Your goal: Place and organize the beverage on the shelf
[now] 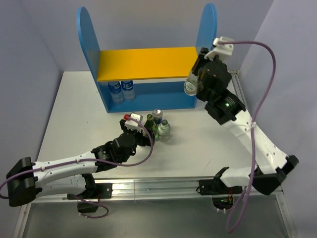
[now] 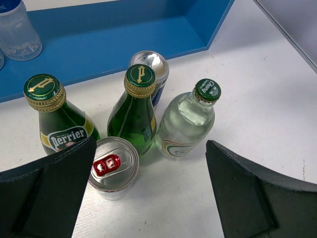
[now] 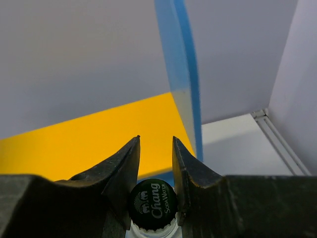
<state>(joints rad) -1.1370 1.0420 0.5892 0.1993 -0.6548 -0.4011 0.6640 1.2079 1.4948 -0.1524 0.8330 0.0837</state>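
One clear bottle (image 1: 190,87) upright, neck clenched in right jaws, at 3 o'clock end of shelf (image 1: 206,29) | yellow board (image 1: 146,63) lies toward 9 o'clock of it, right arm nearer | left jaws released above five drinks (image 1: 159,128) on bench (image 1: 198,144), 6 o'clock of shelf

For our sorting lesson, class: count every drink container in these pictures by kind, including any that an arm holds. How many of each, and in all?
Green glass bottles: 2
Clear glass bottles: 2, one held in the right gripper
Cans: 2
Plastic water bottles: 2
Total: 8
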